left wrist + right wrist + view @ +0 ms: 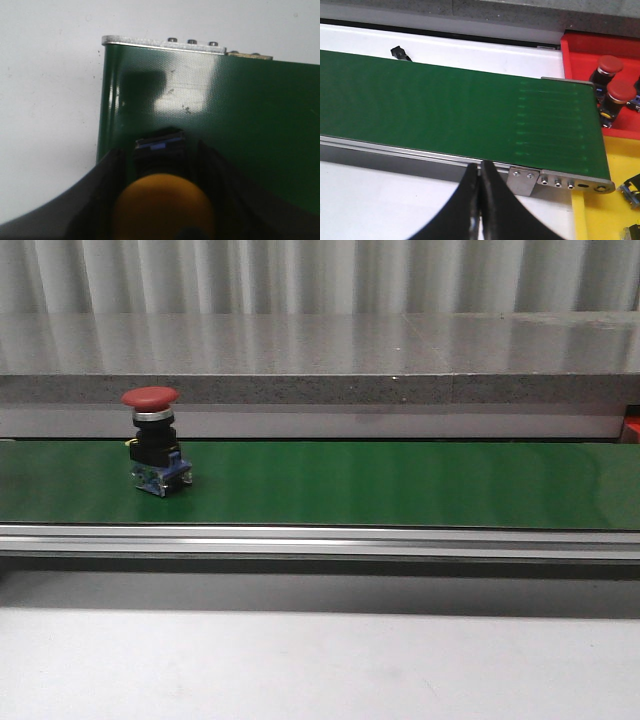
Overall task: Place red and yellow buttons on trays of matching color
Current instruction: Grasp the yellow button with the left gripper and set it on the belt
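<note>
Clamping yellow button (pixel 162 210), left claw (pixel 160 165) over green belt (pixel 250 110); right claw (pixel 481 200) together; red button (pixel 152 440) on belt.

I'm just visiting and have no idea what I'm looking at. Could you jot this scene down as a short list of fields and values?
Surface: green conveyor belt
On the belt: red button, upright, near the left end in the front view
Left tool: shut on yellow button, over the belt's end
Right tool: shut, holding nothing, near the belt's edge
Red tray: two red-capped buttons inside
Yellow tray: parts at its edge, too cropped to identify
</note>
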